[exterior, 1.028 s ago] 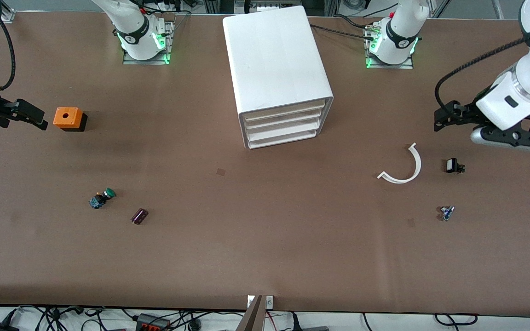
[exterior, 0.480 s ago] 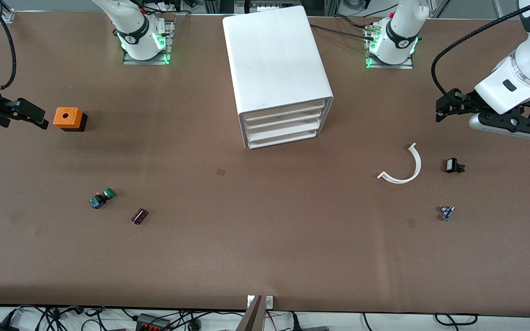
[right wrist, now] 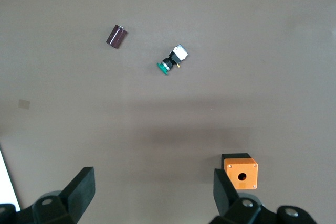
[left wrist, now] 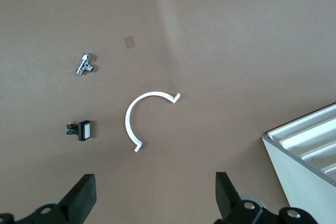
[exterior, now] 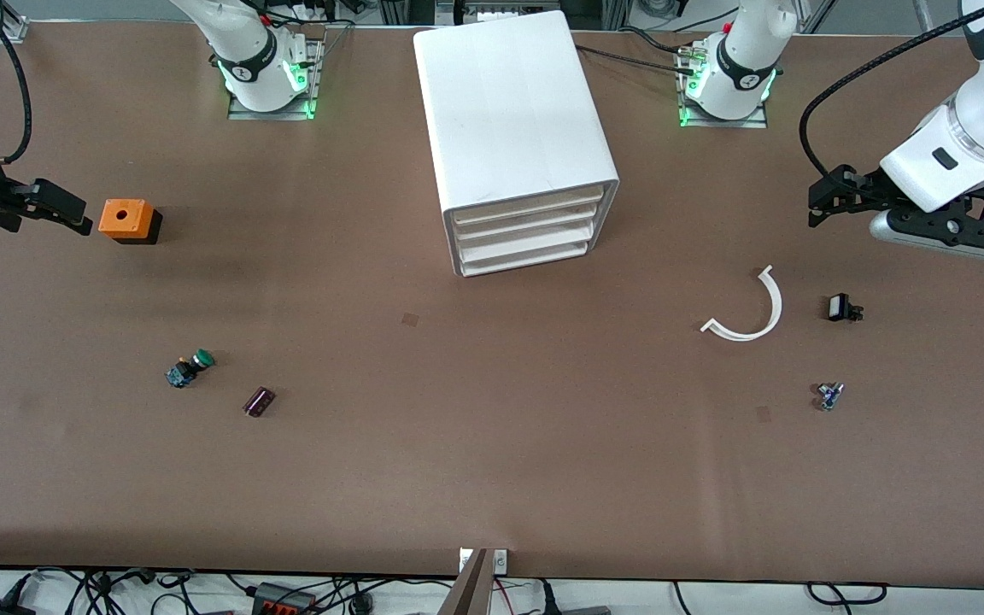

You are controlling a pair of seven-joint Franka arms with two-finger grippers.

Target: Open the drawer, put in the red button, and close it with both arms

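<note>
Over each worktop (exterior: pixel 492 444) end, my left tool (exterior: pixel 817 207) and right tool (exterior: pixel 65 213) hang spread, empty. Drawer unit (exterior: pixel 518 145) shut; no red button shows, so I risk grabbing the green button (exterior: pixel 191 367) instead.

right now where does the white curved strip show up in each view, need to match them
Front view: the white curved strip lies toward the left arm's end of the table, beside the small black part.
Left wrist view: mid-picture.
Right wrist view: not in it.
Shared landmark: the white drawer cabinet.
</note>
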